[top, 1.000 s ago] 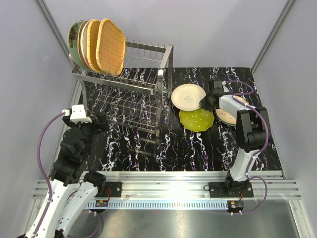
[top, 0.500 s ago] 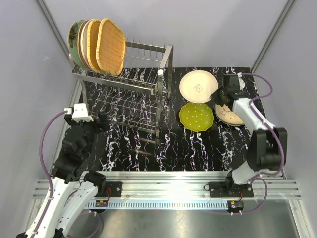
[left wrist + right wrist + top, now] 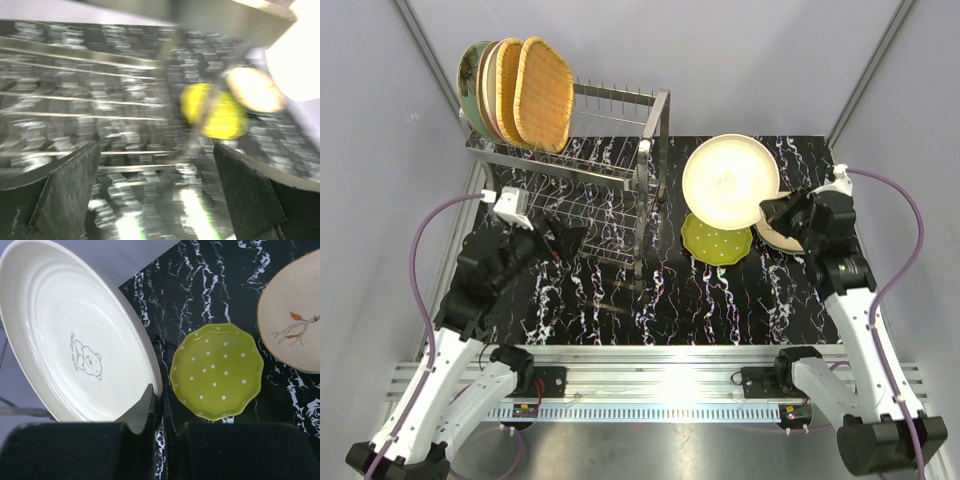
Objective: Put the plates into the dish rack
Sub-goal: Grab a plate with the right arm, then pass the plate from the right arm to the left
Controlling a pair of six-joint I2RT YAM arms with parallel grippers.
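Since the earlier view, the cream plate point(image 3: 730, 182) has risen clear of the table point(image 3: 650, 300), and the left arm has swung toward the rack. Left to right: several plates point(image 3: 515, 90) stand on edge at the far-left upper end of the dish rack point(image 3: 590, 200). The left gripper point(image 3: 558, 240) hangs before the lower tier, fingers spread wide and empty. The right gripper point(image 3: 775, 212) pinches the cream plate's near rim, holding it tilted above the lime dotted plate point(image 3: 717, 242). A beige plate point(image 3: 295, 330) lies just beside that. Step in hand: carrying the cream plate toward the rack. Next, it likely needs passing to the left gripper, to be taken by its other rim.
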